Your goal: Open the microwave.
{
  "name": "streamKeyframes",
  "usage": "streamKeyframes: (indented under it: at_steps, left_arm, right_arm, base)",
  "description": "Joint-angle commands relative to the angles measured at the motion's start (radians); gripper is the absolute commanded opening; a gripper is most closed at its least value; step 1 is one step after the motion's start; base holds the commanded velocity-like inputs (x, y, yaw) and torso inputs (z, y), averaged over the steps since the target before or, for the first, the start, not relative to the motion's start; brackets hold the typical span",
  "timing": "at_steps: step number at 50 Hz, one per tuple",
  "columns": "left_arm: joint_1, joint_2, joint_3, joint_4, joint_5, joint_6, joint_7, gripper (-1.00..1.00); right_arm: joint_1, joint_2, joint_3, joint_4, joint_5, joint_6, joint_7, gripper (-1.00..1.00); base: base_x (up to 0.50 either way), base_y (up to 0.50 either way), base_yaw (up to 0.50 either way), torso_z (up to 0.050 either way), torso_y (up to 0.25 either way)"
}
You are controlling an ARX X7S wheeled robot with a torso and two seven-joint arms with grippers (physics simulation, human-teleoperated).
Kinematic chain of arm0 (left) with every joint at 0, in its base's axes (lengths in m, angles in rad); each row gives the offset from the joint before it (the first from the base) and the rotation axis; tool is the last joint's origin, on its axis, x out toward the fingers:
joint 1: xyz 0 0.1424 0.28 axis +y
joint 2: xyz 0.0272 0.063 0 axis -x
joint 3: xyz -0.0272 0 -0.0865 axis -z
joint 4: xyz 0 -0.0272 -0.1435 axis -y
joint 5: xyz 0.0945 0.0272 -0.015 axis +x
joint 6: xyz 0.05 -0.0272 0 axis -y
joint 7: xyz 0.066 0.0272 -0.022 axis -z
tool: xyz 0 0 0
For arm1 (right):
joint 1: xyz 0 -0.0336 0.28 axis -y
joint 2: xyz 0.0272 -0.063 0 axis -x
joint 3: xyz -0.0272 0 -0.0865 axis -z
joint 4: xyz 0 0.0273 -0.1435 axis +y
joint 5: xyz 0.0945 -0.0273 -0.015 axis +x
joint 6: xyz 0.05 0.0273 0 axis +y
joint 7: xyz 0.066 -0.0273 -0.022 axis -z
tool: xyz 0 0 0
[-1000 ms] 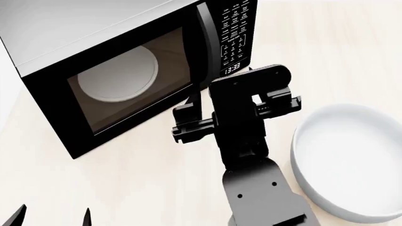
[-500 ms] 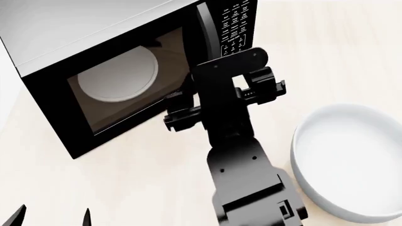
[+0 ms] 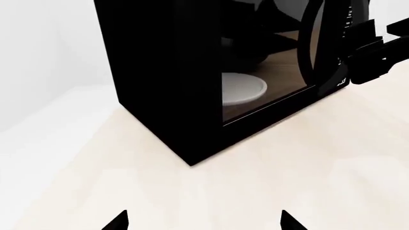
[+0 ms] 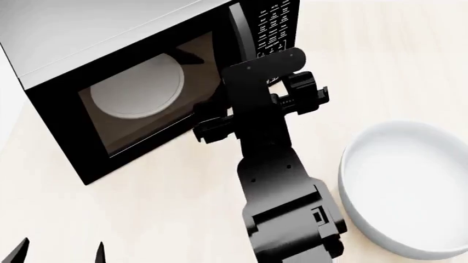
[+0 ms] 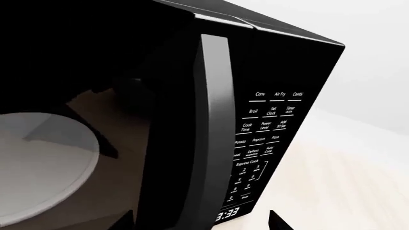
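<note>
Microwave [image 4: 124,82] fills the upper left of the head view, resting on the pale table [image 4: 183,219], its door apparently closed and the white turntable plate [image 4: 139,87] visible through the window. Right gripper [image 4: 256,107] hangs at frame centre, directly before the vertical door handle [image 5: 214,134], presumably lined up to hook or clasp it (the wrist camera looks almost straight down the bar). Its jaws stand wide, fingertips showing either side of the handle at the lower edge of the right wrist view. Left gripper [image 3: 203,221] waits low, also spread apart, well clear of the door's swing. White bowl [image 4: 406,186] sits at right.
</note>
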Motion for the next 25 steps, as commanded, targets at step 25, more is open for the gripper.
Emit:
streamKeyframes:
  at_steps: [25]
  left_arm:
    - [-0.003,-0.014,0.008,0.000,-0.017,0.005,-0.011,1.00]
  right_arm:
    - [0.085,-0.018,-0.044,0.170,0.046,-0.100,0.041,1.00]
  base:
    - [0.00,0.00,0.00,0.000,0.000]
